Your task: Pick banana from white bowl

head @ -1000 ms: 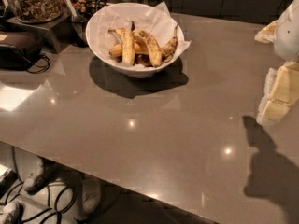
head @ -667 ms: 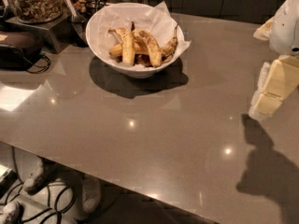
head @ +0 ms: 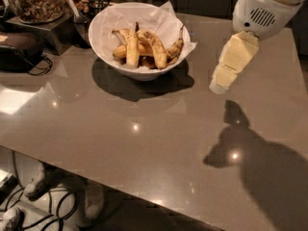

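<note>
Camera view: the banana (head: 155, 48) lies in the bowl (head: 108, 52), off to the left of the tool (head: 219, 83) as I look at it, and a little farther back on the table (head: 144, 143). It is curved, yellow under a dense scatter of brown speckles, and dark at its tip. It rests across the middle of the heap, leaning on the other fruit. A paler banana (head: 131, 49) with a long stem lies just beside it, on the side away from the tool. A thin dark one (head: 177, 46) curls up the bowl's wall on the side nearer the tool. Crinkled white paper (head: 168, 13) lines the bowl and pokes past the rim.

The arm (head: 267, 6) comes in from the upper right as a white rounded housing. The pale yellow tool hangs from it, slanting down and toward the bowl, above the bare table and well apart from the rim. It touches nothing and holds nothing; whether it is open or closed I cannot tell. Its shadow (head: 255, 153) falls on the table nearer to me than the tool. Beyond the bowl, farthest from the tool, stand a jar (head: 36, 1) of nuts and a black device (head: 17, 49).
</note>
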